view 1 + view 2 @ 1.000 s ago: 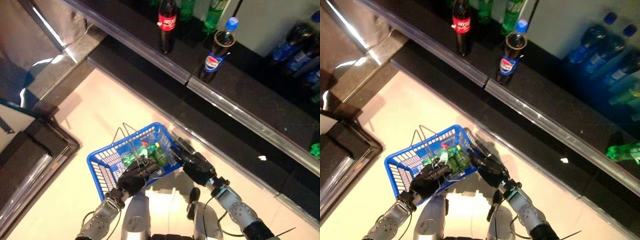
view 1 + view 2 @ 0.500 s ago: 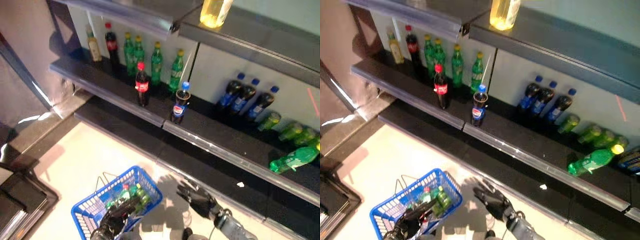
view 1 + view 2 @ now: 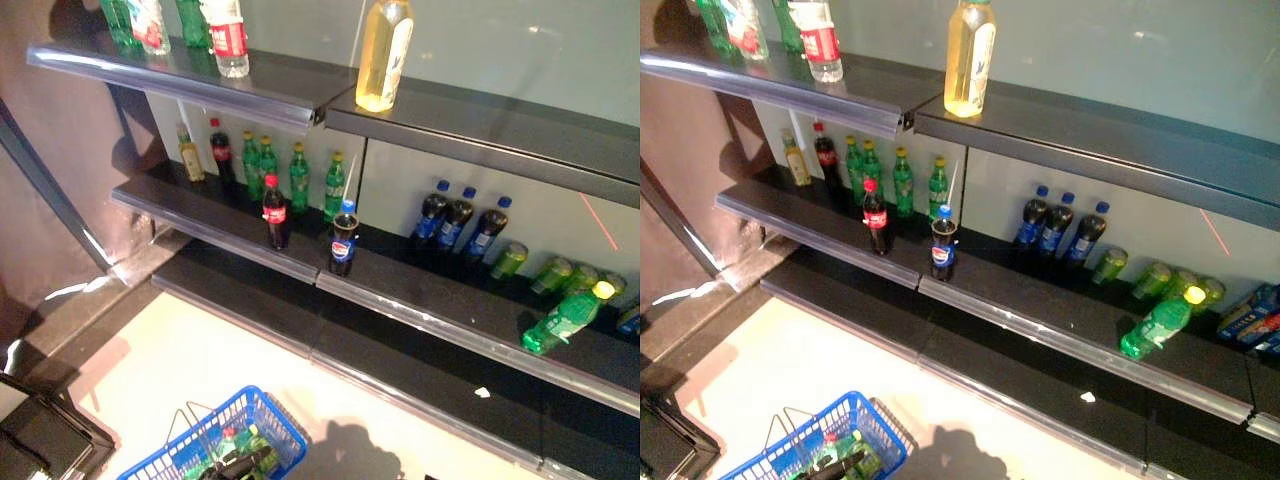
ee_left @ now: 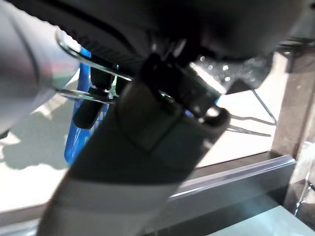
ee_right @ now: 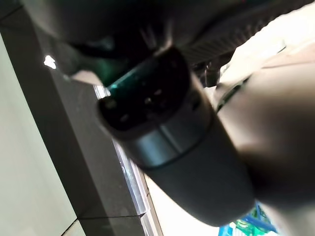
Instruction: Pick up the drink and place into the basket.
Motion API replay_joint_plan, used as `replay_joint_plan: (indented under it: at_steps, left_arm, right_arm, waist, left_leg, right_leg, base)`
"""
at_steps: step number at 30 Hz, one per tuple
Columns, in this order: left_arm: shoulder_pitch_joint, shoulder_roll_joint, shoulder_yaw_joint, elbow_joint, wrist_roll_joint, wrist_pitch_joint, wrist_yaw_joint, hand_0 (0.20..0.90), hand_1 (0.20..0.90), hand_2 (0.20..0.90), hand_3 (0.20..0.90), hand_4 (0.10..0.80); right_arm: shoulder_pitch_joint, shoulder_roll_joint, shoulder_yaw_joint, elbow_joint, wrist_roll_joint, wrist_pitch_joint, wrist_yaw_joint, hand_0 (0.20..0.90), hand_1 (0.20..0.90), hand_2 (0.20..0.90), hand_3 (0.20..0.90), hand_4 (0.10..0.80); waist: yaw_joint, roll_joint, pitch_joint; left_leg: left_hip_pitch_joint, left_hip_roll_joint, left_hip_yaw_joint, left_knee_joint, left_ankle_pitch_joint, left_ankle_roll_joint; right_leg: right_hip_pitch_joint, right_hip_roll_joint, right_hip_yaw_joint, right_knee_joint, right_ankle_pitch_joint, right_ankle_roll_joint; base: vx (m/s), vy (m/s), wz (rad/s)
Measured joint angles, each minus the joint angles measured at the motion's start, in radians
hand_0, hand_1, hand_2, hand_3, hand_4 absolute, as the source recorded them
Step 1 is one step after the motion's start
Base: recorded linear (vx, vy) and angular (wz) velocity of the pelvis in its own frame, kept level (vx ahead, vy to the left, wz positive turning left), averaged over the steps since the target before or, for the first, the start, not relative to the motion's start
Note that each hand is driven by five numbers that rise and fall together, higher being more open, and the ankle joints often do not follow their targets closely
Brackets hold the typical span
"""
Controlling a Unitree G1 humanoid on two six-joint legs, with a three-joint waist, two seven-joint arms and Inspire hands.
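The blue basket (image 3: pixel 283 442) hangs low at the bottom left, with green bottles (image 3: pixel 236 444) and a red-capped drink inside. My left hand (image 3: pixel 245 463) is shut on its thin wire handles (image 4: pixel 84 60), and the blue basket shows past them in the left wrist view (image 4: pixel 78 129). My right hand (image 5: pixel 157 118) shows as a dark bulk close up in the right wrist view. On the middle shelf a red-capped cola bottle (image 3: pixel 274 212) and a blue-capped cola bottle (image 3: pixel 343 238) stand at the front edge.
Shelves rise ahead. Green bottles (image 3: pixel 299 177) stand behind the colas and dark blue-capped bottles (image 3: pixel 458 213) to the right. A green bottle (image 3: pixel 560 320) lies on its side at far right. A yellow bottle (image 3: pixel 384 55) stands on the upper shelf (image 3: pixel 200 85).
The camera has tilted up, so the shelves now show and the basket has slid to the bottom edge. My right hand, open beside the basket before, has left the eye views.
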Motion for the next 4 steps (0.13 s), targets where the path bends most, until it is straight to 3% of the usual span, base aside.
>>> replay_joint_plan:
  at_steps: [4]
  left_arm:
    - [0.005, 0.004, -0.001, 0.0, -0.003, 0.005, 0.0, 0.3, 0.3, 0.3, 0.2, 0.1]
  right_arm:
    - [0.0, -0.001, 0.002, 0.0, -0.038, -0.005, 0.0, 0.9, 0.9, 0.9, 0.9, 0.8]
  waist:
    - [0.002, 0.005, -0.003]
  left_leg:
    - [0.0, -0.001, 0.0, 0.002, 0.001, -0.001]
  right_leg:
    - [0.0, 0.0, 0.0, 0.001, 0.001, 0.001]
  base:
    - [0.0, 0.0, 0.0]
